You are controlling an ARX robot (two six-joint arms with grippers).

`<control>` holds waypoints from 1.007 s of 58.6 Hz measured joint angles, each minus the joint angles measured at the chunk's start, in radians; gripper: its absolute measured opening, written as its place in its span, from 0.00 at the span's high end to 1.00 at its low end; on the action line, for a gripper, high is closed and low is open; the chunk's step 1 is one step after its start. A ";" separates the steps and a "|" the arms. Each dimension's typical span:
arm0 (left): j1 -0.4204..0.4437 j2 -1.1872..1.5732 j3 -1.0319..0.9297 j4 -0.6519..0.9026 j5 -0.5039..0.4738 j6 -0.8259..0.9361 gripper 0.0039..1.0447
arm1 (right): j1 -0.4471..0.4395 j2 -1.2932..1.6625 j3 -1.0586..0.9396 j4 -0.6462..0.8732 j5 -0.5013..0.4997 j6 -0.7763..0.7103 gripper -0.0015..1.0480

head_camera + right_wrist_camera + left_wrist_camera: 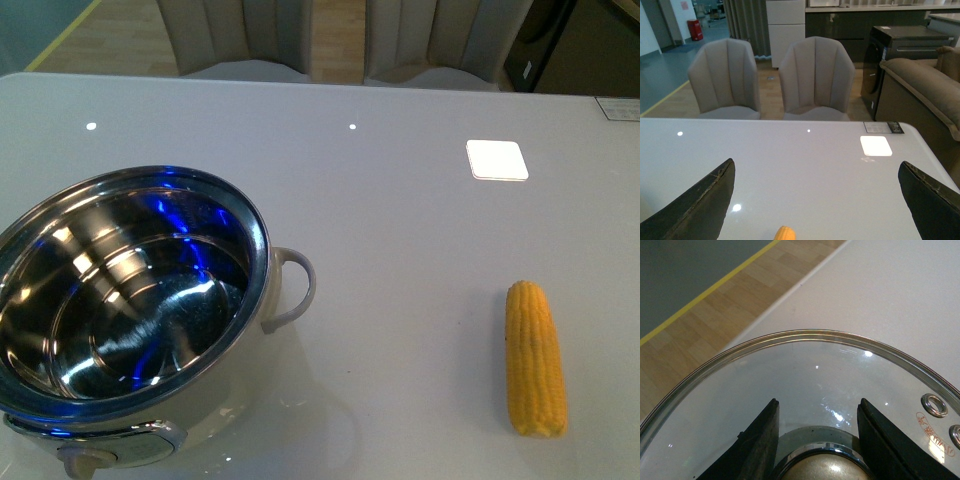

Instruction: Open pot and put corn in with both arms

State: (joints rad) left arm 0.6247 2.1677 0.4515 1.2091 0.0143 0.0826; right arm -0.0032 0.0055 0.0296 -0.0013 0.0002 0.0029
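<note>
The left tool [818,401] is clamped on the brass-coloured knob [826,471] of a glass lid [805,357], one black finger pressed to each side. Past the lid's rim, the wrist view shows the pale desk [900,285] and a wooden floor.

The right tool [816,162] hangs with its fingers spread wide apart. The tip of the corn [785,233] shows just below the gap.

Only the front view shows the pot [262,250]. It stands uncovered at the desk's near left. Its inside is shiny steel with blue reflections, its body cream, with a white loop handle [297,285] and a small front dial [85,462].

The whole cob, yellow-orange and tapered, lies on the desk well to the right of the pot. Neither arm appears in the front view.
</note>
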 joint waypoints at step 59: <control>-0.057 0.343 0.333 0.000 0.009 -0.023 0.61 | 0.000 0.000 0.000 0.000 0.000 0.000 0.09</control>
State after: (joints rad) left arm 0.5674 2.5107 0.7849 1.2095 0.0235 0.0593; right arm -0.0032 0.0055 0.0296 -0.0013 0.0002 0.0029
